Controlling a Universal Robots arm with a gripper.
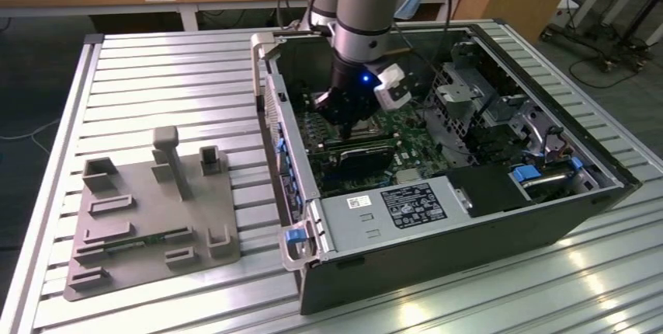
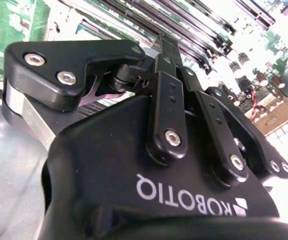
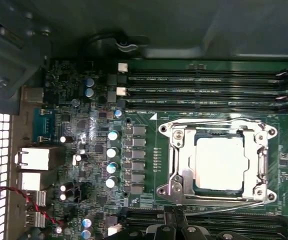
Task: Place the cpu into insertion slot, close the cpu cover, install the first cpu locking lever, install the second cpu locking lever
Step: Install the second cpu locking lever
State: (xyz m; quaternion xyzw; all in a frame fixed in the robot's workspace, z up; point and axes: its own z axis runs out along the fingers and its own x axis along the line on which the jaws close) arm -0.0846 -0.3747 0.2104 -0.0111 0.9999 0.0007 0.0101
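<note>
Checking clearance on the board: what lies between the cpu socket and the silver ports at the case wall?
In the first wrist view, a column of round capacitors and small dark square components stands between the insertion slot and the ports.

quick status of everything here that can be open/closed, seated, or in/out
computer case: side panel off, inside exposed
cpu: seated flat in the insertion slot
cpu cover: closed down around the cpu
memory slots: no modules seen in them
gripper: low over the motherboard beside the slot, holding nothing visible
grey fixture tray: on the table outside the case
</note>
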